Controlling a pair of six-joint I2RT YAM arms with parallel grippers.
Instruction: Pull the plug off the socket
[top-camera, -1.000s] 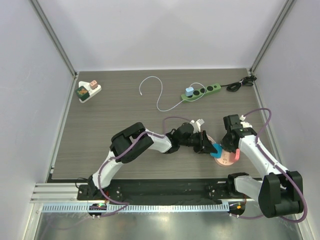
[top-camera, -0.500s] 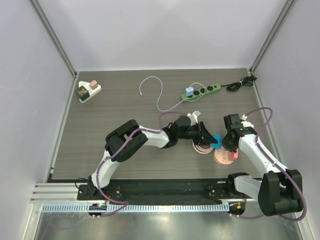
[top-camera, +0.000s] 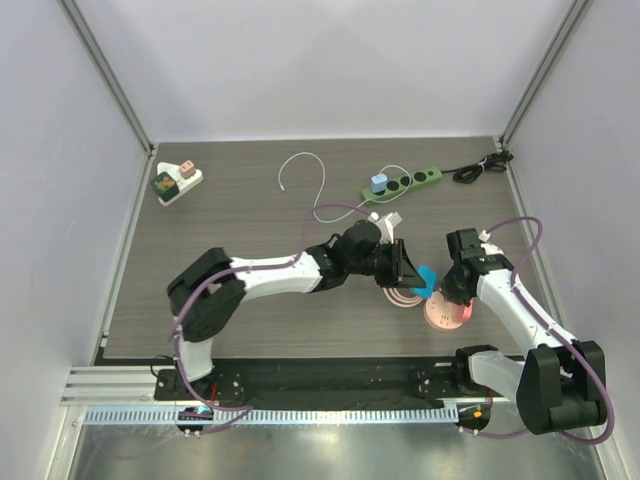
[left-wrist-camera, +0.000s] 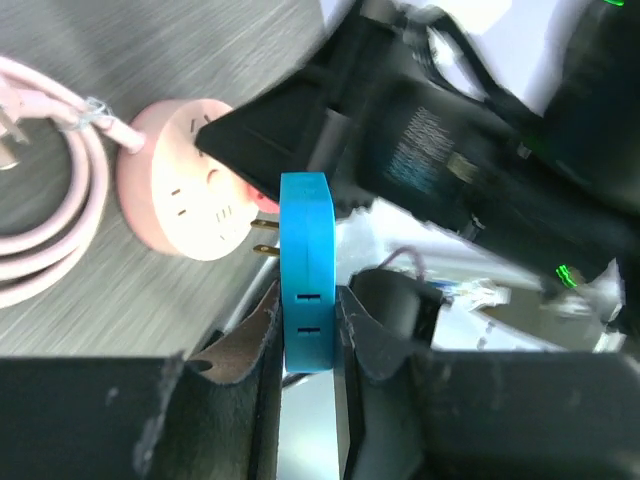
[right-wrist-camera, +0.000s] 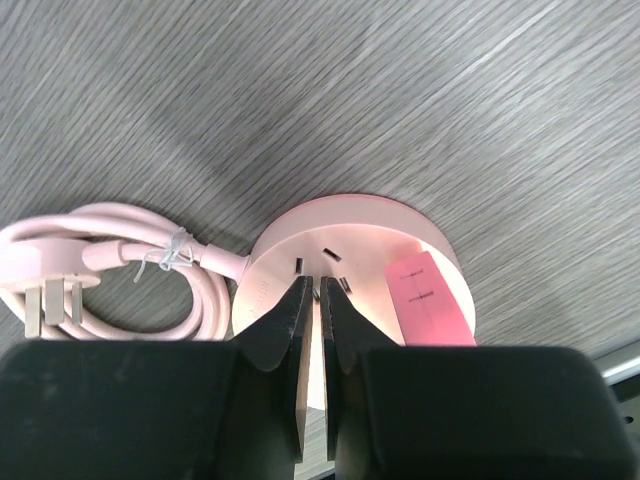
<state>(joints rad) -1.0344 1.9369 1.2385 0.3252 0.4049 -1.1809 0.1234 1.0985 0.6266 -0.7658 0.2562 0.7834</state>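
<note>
My left gripper (top-camera: 414, 272) is shut on a blue plug (top-camera: 428, 277) and holds it just left of the round pink socket (top-camera: 445, 315). In the left wrist view the blue plug (left-wrist-camera: 305, 270) sits between my fingers with its brass prongs bare, apart from the socket (left-wrist-camera: 190, 195). My right gripper (top-camera: 456, 297) is shut, with its tips (right-wrist-camera: 312, 292) resting on top of the socket (right-wrist-camera: 365, 250). A pink-red plug (right-wrist-camera: 430, 300) stays seated in the socket. The socket's coiled pink cable (top-camera: 400, 297) lies beside it.
A green power strip (top-camera: 404, 184) with a light-blue plug (top-camera: 379, 183) and a loose white cable (top-camera: 318, 192) lie at the back. A black cord (top-camera: 480, 167) is at the back right. A white adapter block (top-camera: 177, 181) is at the back left.
My left gripper has drawn the blue plug up and left, away from the pink socket. The left arm's elbow swung left. My right gripper stayed on the socket.
</note>
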